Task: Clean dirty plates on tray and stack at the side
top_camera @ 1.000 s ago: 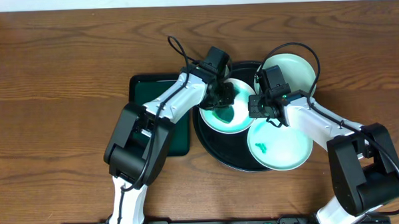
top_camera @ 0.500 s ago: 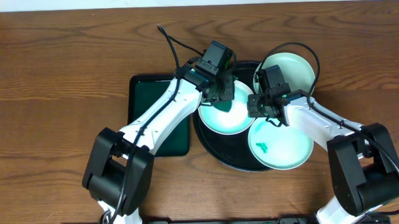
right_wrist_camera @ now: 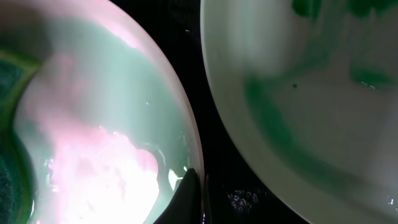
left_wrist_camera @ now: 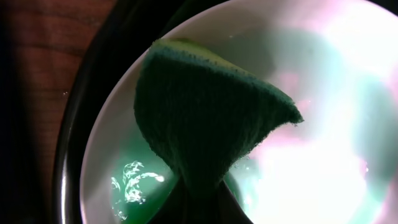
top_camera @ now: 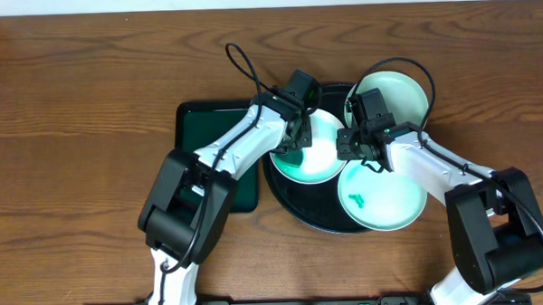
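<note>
Green rectangular tray (top_camera: 196, 126) beside black tray (top_camera: 293, 204); left arm (top_camera: 244, 135) overhanging.

The big tray (top_camera: 290, 209) sits in the middle of the table (top_camera: 72, 132). Three plates are on it: the left plate (top_camera: 322, 164), the back plate (top_camera: 398, 92) behind and to its right, and the front plate (top_camera: 391, 203) nearest the robot. The sponge (left_wrist_camera: 205, 118) is inside the left plate. The small tray (top_camera: 208, 137) lies just left of the big tray
</note>
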Motion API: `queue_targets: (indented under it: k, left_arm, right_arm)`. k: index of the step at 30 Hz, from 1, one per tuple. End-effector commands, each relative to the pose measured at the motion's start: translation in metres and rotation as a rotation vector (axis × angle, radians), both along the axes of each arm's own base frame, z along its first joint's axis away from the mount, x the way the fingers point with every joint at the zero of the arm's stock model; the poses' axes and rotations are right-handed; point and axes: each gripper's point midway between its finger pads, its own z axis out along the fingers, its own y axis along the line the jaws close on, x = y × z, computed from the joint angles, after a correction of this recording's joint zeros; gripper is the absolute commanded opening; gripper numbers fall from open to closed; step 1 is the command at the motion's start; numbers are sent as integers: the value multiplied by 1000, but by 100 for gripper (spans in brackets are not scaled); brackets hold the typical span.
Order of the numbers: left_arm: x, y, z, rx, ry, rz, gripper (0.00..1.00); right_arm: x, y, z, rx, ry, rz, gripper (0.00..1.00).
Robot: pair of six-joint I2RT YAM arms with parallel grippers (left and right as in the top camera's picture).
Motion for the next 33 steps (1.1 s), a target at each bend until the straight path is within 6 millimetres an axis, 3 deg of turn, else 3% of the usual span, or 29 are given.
queue_targets:
  k: [1, 7, 14, 21, 27, 30, 33]
  left_arm:
    - [-13, 5, -29, 44, 83, 22, 8]
    - [-37, -12, -56, 8, 196, -21, 7]
    - [-55, -37, -49, -107, 266, -73, 7]
    - [-55, -58, -9, -239, 243, -112, 7]
    - [-38, -67, 55, -328, 87, -137, 7]
    - [-24, -57, 82, -298, -30, -116, 7]
    - [-12, -42, 94, -226, -123, -76, 8]
  right_arm:
    - [4, 6, 9, 9, -23, 35, 1]
    - [4, 6, 9, 9, -23, 35, 1]
    - [4, 6, 9, 9, -23, 35, 1]
    - [4, 6, 9, 9, -24, 35, 1]
    - [4, 6, 9, 10, -23, 35, 1]
    - [3, 7, 9, 12, -22, 36, 1]
    - [3, 7, 9, 12, -22, 36, 1]
